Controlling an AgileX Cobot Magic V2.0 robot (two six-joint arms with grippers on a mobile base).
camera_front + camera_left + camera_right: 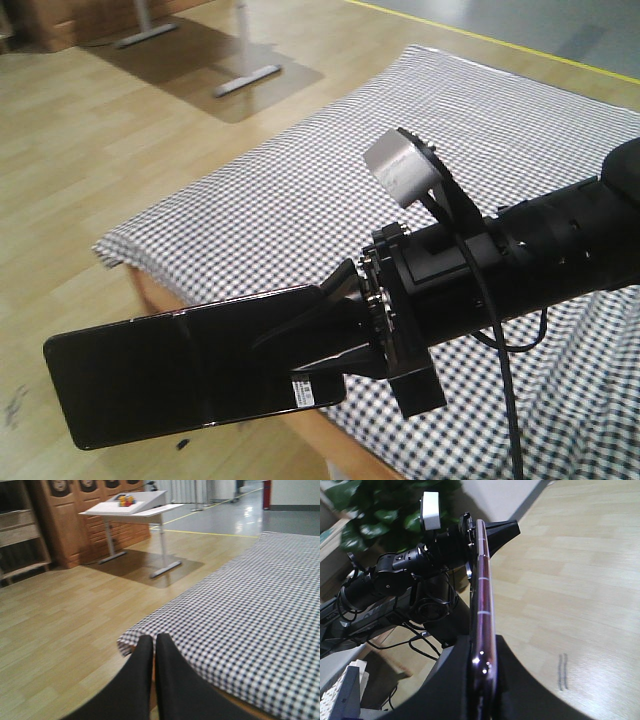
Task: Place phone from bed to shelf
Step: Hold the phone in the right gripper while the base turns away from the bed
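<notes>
R gripper (292, 355) is clamped on the phone (190, 375), jaws closed down to the slab's thickness, gripping the end w/ the small white barcode sticker (308, 392). The rest of the phone sticks out leftward in front view, roughly level, glossy black face toward the cam, mid crease visible. It's off the bed (300, 190), held in the air just past the bed's wooden frame edge (320, 435), below the sheet's hanging corner, wood floor (100, 150) behind it. R wrist view has the phone (484, 610) edge-on, pinkish rim, running up from between the R gripper (484, 645) fingers (457, 665), which press both faces. L arm (405, 570) sits beyond it in that view, w/ a green plant (380, 510) behind. L gripper (154, 650) has jaws pressed together w/ nothing between, hanging above the bed's corner, checked sheet to one side & floor to the other. White desk (135, 507) and brown wood cabinet (75, 520) stand well apart from the bed.
</notes>
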